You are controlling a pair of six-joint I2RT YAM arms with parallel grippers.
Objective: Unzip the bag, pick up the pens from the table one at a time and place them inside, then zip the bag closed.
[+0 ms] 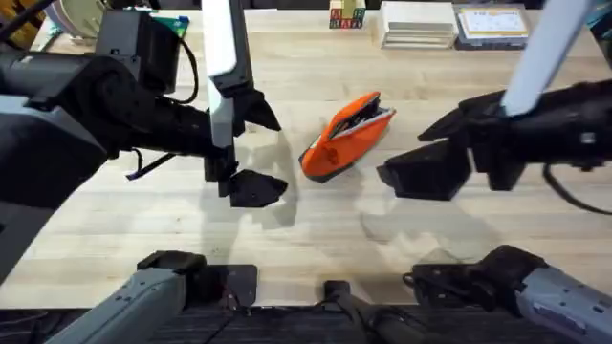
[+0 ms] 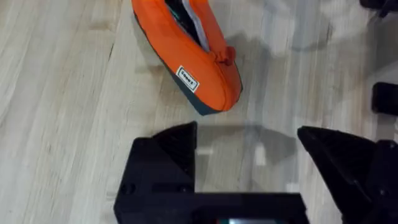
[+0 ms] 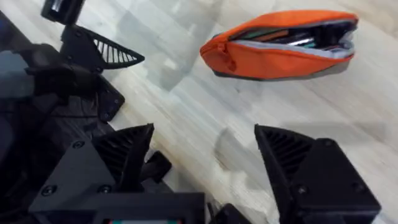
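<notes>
The orange bag (image 1: 346, 136) lies slanted on the table (image 1: 325, 239), its zip open. In the right wrist view the bag (image 3: 280, 46) gapes, and pens (image 3: 292, 38) lie inside it, dark and coloured. The left wrist view shows the bag (image 2: 193, 56) with its zip pull and a small white label. My left gripper (image 1: 263, 151) hangs open just left of the bag, nothing between its fingers (image 2: 165, 155). My right gripper (image 1: 413, 148) is open to the bag's right, also holding nothing. The right gripper (image 3: 205, 155) faces the bag, with the left gripper (image 3: 106, 53) beyond.
Stacked books and boxes (image 1: 421, 24) sit at the table's back right, beside a flat case (image 1: 492, 24). Small coloured blocks (image 1: 347, 16) stand at the back centre. The arm bases (image 1: 182, 277) take up the near edge. Bare wood lies in front of the bag.
</notes>
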